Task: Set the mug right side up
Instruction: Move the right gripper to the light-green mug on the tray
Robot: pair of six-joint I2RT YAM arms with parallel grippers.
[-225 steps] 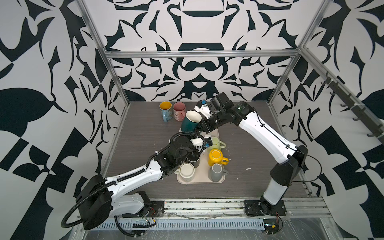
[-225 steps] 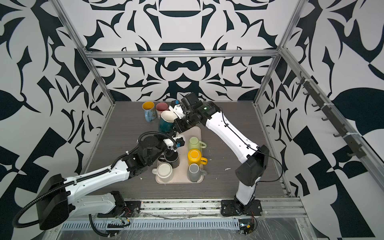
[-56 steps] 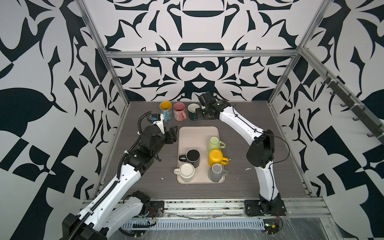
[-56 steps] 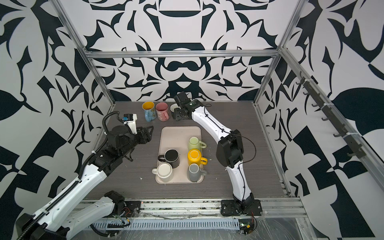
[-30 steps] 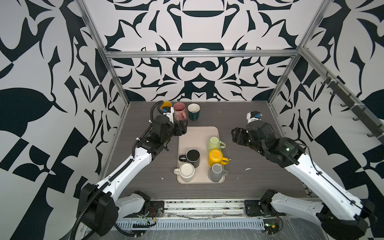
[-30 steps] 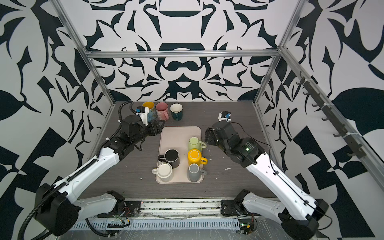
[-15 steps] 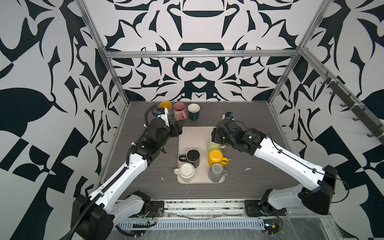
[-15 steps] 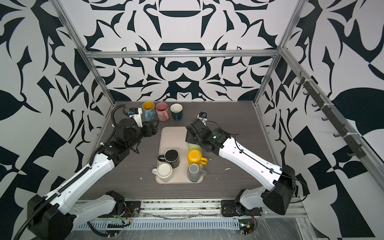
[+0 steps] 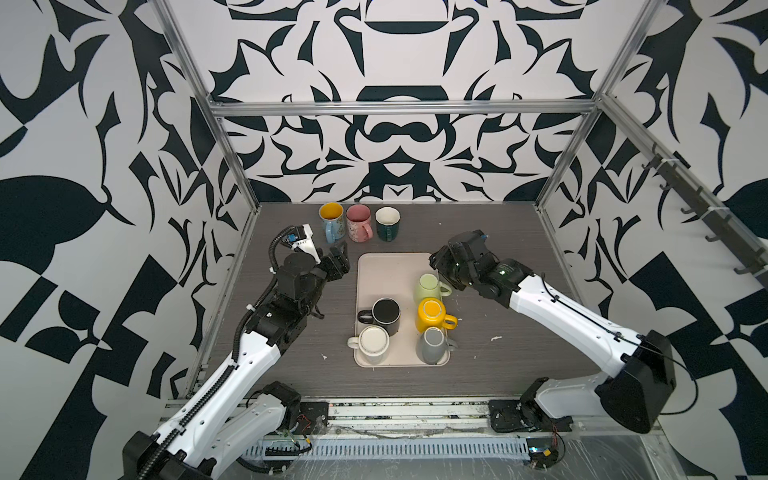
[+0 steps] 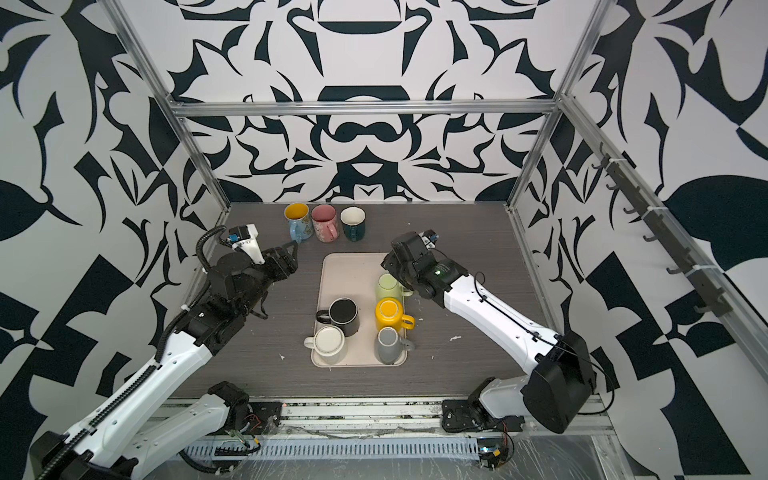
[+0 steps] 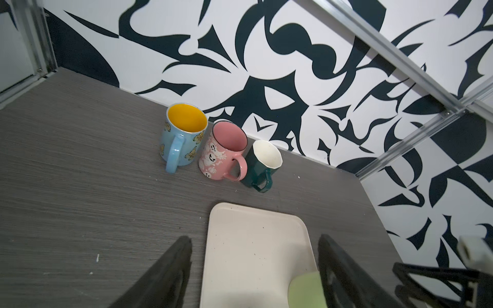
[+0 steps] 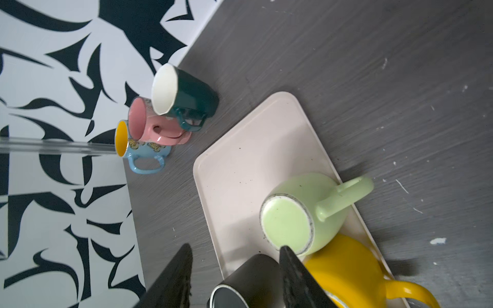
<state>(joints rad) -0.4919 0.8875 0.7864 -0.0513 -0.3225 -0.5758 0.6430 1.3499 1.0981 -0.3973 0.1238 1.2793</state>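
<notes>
A light green mug (image 12: 288,224) stands upside down, base up, at the far right of the beige tray (image 12: 253,160); both top views show the mug (image 9: 429,286) (image 10: 388,286). My right gripper (image 12: 236,249) hovers open just behind and above it (image 9: 436,266), holding nothing, and one finger overlaps the base's edge in the right wrist view. Left of the tray my left gripper (image 9: 338,259) (image 11: 254,248) stands open and empty, facing the tray's far end (image 11: 253,240). A slice of the green mug (image 11: 304,290) shows by one left finger.
The tray also holds a black mug (image 9: 386,311), a white mug (image 9: 373,343), a yellow mug (image 9: 432,313) and a grey mug (image 9: 432,349), close together. A blue mug (image 9: 331,218), a pink mug (image 9: 358,220) and a dark green mug (image 9: 387,222) stand upright by the back wall.
My right arm has swung in from the right to the green mug, its jaws widening. The left gripper has moved left from over the tray to beside it.
</notes>
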